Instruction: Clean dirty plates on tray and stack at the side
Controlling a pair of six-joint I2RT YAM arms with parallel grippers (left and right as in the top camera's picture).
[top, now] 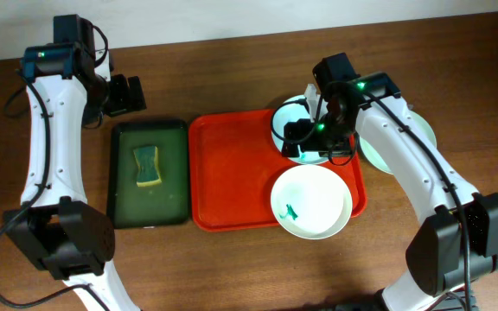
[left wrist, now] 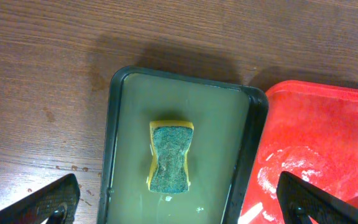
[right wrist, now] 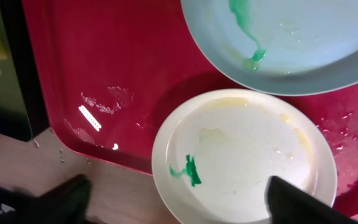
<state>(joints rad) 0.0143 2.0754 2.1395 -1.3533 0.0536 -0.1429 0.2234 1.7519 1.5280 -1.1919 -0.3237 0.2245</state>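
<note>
Red tray (top: pixel 232 177) w/ 2 plates (top: pixel 311 200); sponge (top: pixel 148 166) in green tray (top: pixel 173 192)

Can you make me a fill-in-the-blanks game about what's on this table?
1. The ___ lies in the green tray.
2. The red tray holds ___ plates; the front plate has a smear.
3. The third plate sits outside both trays, on the wooden ___.

Missing words: sponge, two, table.
</note>
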